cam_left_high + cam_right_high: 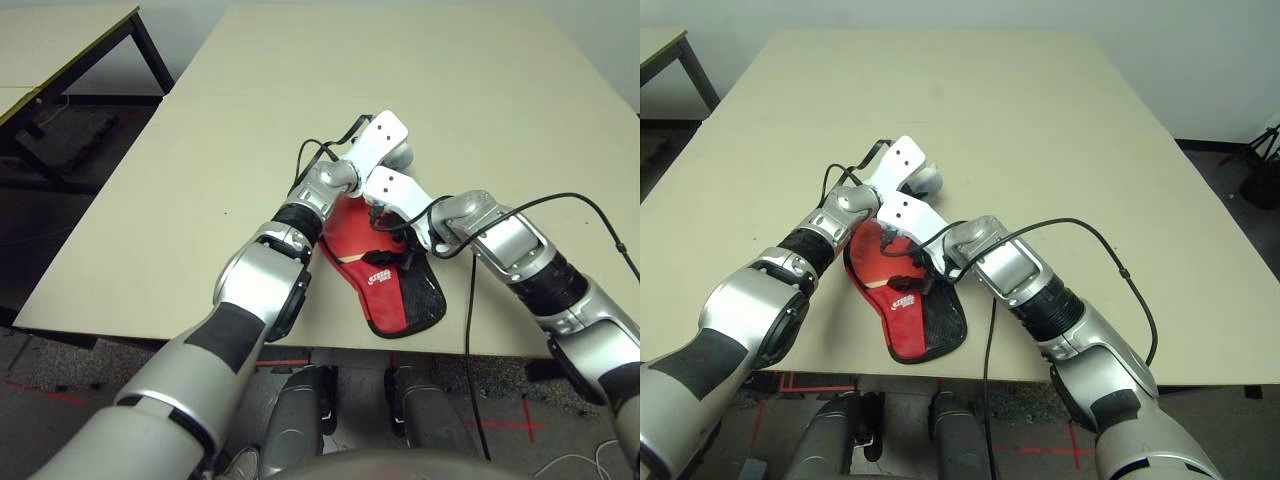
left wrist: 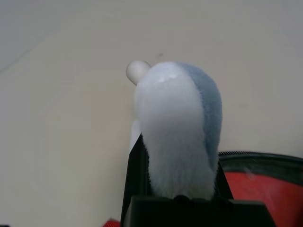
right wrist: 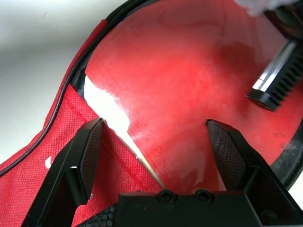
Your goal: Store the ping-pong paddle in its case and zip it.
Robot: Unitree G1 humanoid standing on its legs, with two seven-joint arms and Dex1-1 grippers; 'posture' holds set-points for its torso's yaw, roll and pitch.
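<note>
- The red paddle-shaped fabric case (image 1: 385, 285) with black zipper edging lies on the beige desk (image 1: 420, 100), near its front edge; red rubber shows through its clear panel, so you can judge the paddle is inside.
- Expect soft, floppy fabric and a slick panel; take hold at the zipper edging.
- Your right tool (image 3: 156, 142) hangs with its fingers apart, directly over the case's panel.
- Your left tool (image 2: 177, 189) is clamped on a grey fuzzy lump (image 2: 182, 127), just beyond the case's round end.

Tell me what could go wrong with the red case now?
The case lies close to the table's front edge, so a push might slide it off. The open right gripper and the left gripper, shut on a grey fuzzy lump, work very close together and could bump. The black cable hangs beside the case and might snag.
</note>
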